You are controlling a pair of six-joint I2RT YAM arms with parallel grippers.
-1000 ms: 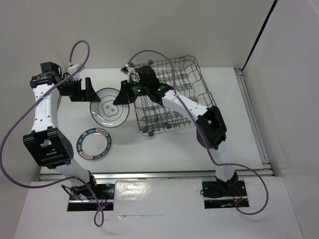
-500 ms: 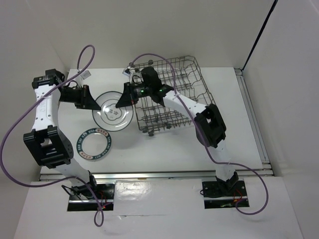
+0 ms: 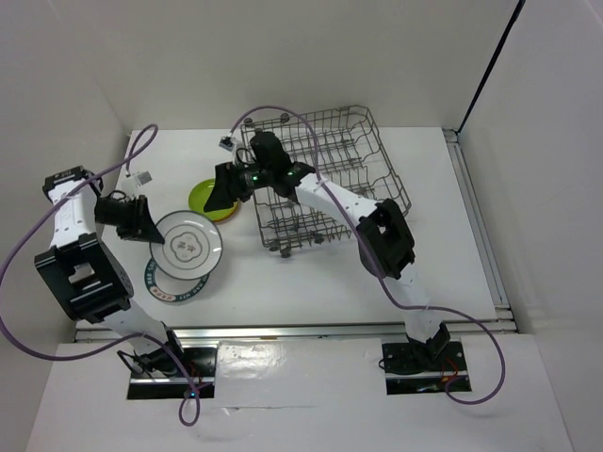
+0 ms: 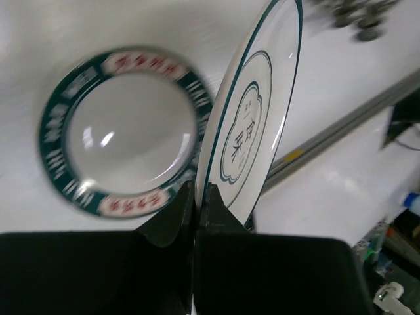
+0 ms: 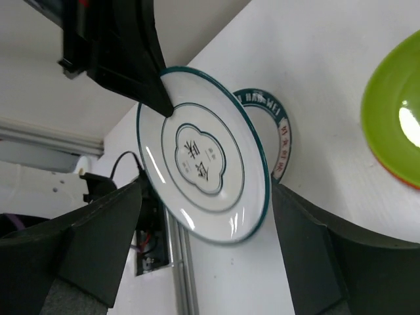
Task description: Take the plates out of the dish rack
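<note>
One glossy round plate pinched by left gripper; right gripper spread.

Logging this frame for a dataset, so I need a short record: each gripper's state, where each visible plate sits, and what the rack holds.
left gripper: shut on the rim of the ringed plate
ringed plate: tilted, held over the teal-rimmed plate
teal-rimmed plate: flat on the table, partly covered from above
lime green plate: on the table, left of the dish rack
right gripper: open, empty, over the lime green plate
dish rack: no plate visible in it from above
</note>
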